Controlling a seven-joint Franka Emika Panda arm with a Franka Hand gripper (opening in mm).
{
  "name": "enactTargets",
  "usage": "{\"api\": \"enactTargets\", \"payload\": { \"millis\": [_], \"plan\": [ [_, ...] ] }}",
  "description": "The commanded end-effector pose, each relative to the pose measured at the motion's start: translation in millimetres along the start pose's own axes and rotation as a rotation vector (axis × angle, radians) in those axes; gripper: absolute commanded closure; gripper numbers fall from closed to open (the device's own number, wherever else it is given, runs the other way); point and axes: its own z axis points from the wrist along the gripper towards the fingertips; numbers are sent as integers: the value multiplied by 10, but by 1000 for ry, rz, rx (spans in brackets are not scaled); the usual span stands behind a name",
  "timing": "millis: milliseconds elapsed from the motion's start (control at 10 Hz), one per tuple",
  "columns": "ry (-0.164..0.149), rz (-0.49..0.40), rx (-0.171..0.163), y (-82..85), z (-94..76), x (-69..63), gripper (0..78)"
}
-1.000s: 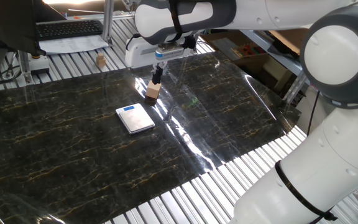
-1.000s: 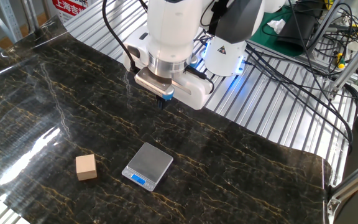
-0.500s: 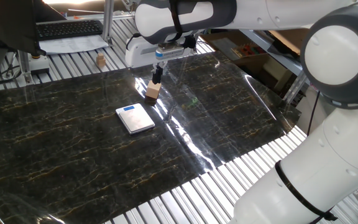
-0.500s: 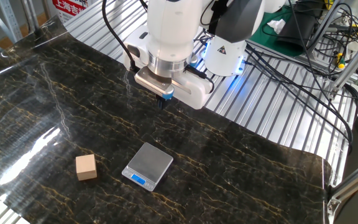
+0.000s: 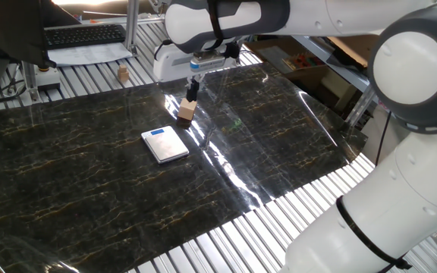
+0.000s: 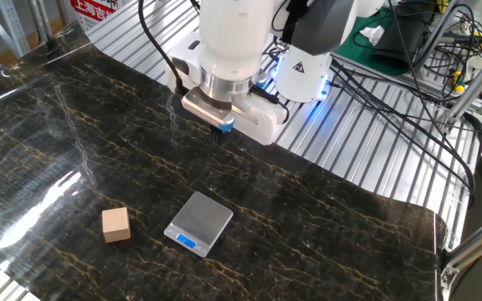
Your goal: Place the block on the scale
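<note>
The small light-tan wooden cube (image 6: 115, 225) sits on the dark marbled bench (image 6: 325, 226), left of the flat silver scale (image 6: 199, 222). The end effector (image 6: 217, 135) hovers empty; it is shut. It should descend squarely over the cube.

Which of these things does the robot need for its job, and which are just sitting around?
Needed for the job:
- small light-tan wooden cube
- flat square silver scale with a blue display
- robot's gripper

Just lying about:
- tiny tan wooden piece on the slatted tabletop
- black keyboard
- tangle of black cables
</note>
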Motion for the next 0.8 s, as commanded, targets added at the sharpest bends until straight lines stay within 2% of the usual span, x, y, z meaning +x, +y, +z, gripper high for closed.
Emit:
{"api": "enactTargets", "payload": {
  "millis": [100,800],
  "plan": [
    [-3,1,-2,-8,-33,1,776],
    [-3,2,-1,-6,-34,1,776]
  ]
}}
